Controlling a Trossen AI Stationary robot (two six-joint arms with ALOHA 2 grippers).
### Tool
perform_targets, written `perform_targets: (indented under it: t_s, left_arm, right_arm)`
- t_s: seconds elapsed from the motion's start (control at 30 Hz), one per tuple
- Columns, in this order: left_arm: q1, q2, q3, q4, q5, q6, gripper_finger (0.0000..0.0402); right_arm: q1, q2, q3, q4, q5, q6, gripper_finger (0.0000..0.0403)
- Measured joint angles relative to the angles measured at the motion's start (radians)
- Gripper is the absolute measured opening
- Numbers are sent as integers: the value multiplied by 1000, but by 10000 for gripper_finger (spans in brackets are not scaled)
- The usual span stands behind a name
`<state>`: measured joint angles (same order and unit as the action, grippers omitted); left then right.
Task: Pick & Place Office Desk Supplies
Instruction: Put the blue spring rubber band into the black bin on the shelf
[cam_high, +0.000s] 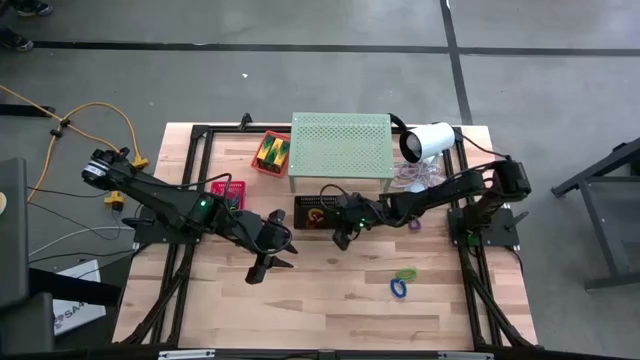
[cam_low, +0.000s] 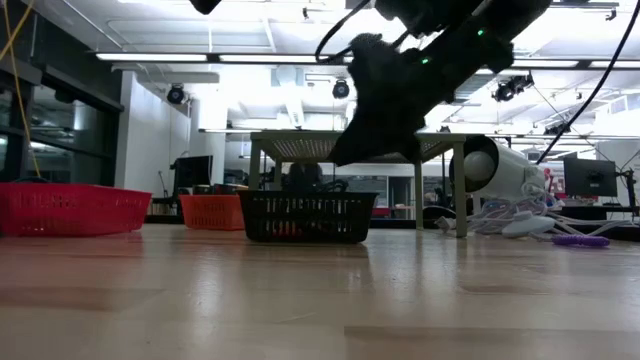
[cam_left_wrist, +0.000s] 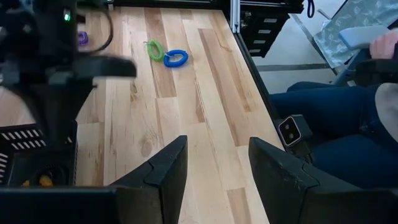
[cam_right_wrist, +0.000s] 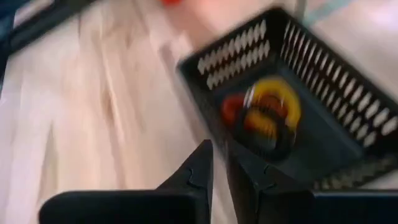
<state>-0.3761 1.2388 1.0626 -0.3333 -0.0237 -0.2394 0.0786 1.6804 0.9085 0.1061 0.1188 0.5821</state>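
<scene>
**Right end effector** (cam_right_wrist: 219, 155)
- Held above the tabletop (cam_high: 330, 310), just beside the near wall of the black basket (cam_right_wrist: 236, 53), on the side facing the open tabletop.
- Fingers parted by a slim gap only; nothing between them. Released, not grasping.
- Judged reason for the position: the basket serves as the drop point, so a station at its rim suits a delivery into it.

**Left end effector** (cam_left_wrist: 214, 149)
- Parked over bare tabletop, well apart from the basket's contents and from the loose loops.
- Fingers (cam_left_wrist: 168, 165) partly open, empty. Released.
- Judged reason: waiting clear of the other arm's working zone.

**Supplies, location**
- Inside the black basket: orange-yellow loop (cam_right_wrist: 273, 102) and red loop (cam_right_wrist: 231, 107), touching, resting on the basket floor with a dark ring partly over them.
- On the tabletop, well apart from the basket: green loop (cam_left_wrist: 153, 50) and blue loop (cam_left_wrist: 176, 58), just beside each other.
- Near the right arm's side of the basket: purple loop (cam_high: 414, 224).
- In the orange bin (cam_high: 262, 166) beside the perforated shelf (cam_high: 340, 148): yellow-and-green boxes.

**Supplies, appearance**
- Loops: small, thin, closed rings, lying flat, brightly coloured, likely soft and light.
- Boxes: packed close together; separate outlines hard to tell.
</scene>
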Motion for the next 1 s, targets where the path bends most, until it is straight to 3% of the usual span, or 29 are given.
perform_targets:
  t_s: [0.3, 0.63, 1.0]
  left_arm:
    - [0, 0, 0, 0, 0, 0, 166]
    - [0, 0, 0, 4, 0, 0, 166]
    - [0, 0, 0, 6, 0, 0, 166]
  right_arm:
    - [58, -98, 0, -258, -181, 59, 32]
    - [208, -199, 0, -455, -132, 160, 32]
    - [469, -248, 0, -681, 8, 560, 32]
